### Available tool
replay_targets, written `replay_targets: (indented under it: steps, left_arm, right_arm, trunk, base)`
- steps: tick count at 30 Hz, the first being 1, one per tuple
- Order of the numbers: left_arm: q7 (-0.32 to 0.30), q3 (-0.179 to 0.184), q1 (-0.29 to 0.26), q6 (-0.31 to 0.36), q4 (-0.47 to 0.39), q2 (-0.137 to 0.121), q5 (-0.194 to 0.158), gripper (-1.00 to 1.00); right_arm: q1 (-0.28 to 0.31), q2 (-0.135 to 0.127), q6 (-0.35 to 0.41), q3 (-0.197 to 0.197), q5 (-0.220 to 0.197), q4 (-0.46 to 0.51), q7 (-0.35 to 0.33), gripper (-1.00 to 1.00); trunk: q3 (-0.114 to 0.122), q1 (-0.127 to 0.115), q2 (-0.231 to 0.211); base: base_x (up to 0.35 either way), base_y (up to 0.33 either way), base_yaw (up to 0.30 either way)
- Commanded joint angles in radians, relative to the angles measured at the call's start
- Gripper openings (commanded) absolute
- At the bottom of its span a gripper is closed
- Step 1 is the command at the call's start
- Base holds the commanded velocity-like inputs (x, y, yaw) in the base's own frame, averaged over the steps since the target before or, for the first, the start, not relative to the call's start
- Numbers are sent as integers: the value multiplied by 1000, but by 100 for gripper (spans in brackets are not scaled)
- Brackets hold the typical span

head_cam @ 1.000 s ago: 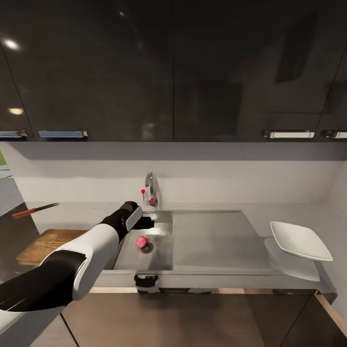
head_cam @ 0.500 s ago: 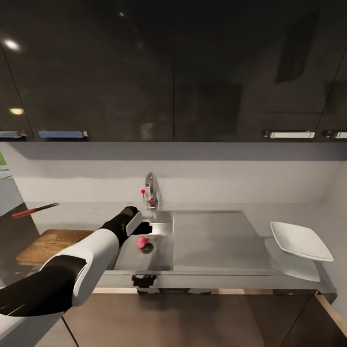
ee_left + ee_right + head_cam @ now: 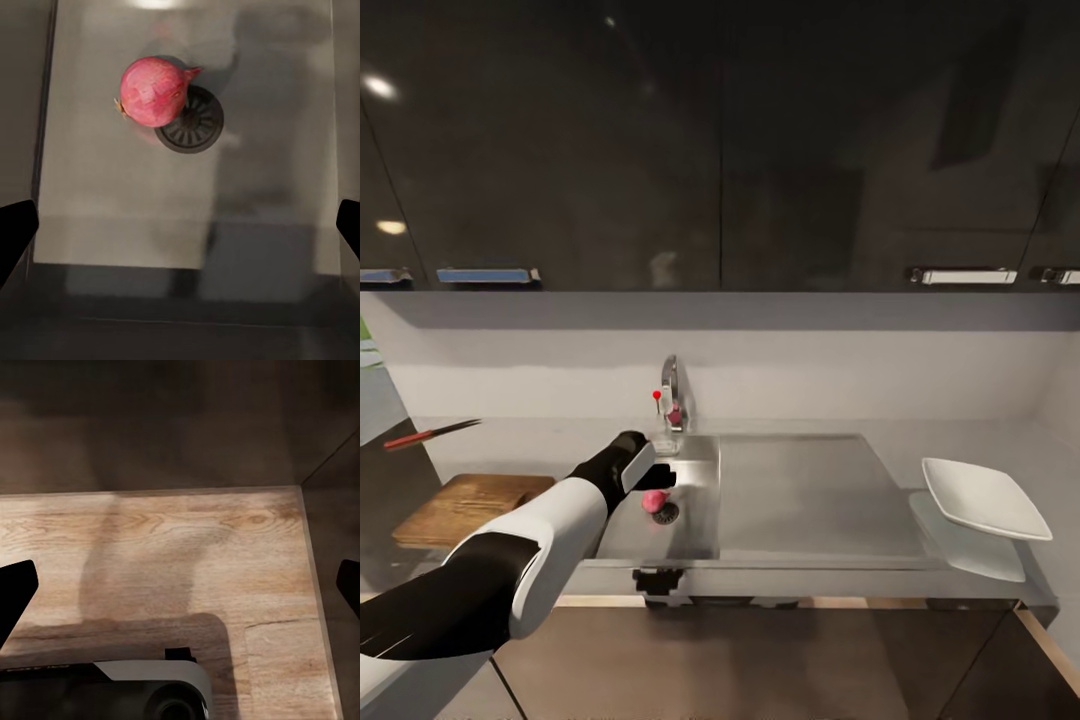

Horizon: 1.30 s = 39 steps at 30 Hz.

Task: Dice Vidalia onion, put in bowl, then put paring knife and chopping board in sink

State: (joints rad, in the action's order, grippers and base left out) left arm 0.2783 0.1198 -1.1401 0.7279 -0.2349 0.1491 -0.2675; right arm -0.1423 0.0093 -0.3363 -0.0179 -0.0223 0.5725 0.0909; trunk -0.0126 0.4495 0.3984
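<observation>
The Vidalia onion (image 3: 653,501), a pinkish-red bulb, lies on the floor of the sink (image 3: 695,530) beside the round drain (image 3: 666,513). My left gripper (image 3: 656,479) hangs just above it, open. In the left wrist view the onion (image 3: 154,91) rests against the drain (image 3: 192,124), ahead of the left gripper (image 3: 180,232), whose dark fingertips (image 3: 15,236) stand wide apart with nothing between them. The chopping board (image 3: 468,505) lies on the countertop (image 3: 530,440) left of the sink. The paring knife (image 3: 430,435) lies beyond it. The white bowl (image 3: 982,497) sits at the far right. My right gripper (image 3: 180,589) is open over wooden floor.
A chrome tap (image 3: 671,393) with a red knob stands behind the basin. The flat steel drainboard (image 3: 805,495) stretches between basin and bowl. Dark wall cabinets (image 3: 720,150) hang above. In the right wrist view, the robot's base (image 3: 120,690) shows over the plank floor (image 3: 187,555).
My left gripper has sunk lower into the basin and come closer to the onion. The onion has stayed beside the drain. The view has shifted slightly.
</observation>
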Motion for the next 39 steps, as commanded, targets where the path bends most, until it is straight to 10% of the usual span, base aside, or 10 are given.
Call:
replay_targets:
  steps: [1,39]
  left_arm:
    - [7,8,2,4,-2,0,-11,100]
    - [6,8,8,-50,32,0,-11,100]
  right_arm:
    - [0,0,-1,-2,-2,1,4,100]
    - [0,0,-1,-2,-2,1,4,100]
  trunk:
    - [-3,1,2]
    - [-50,1,2]
  base:
    - [0,0,0]
    - [88,42,0]
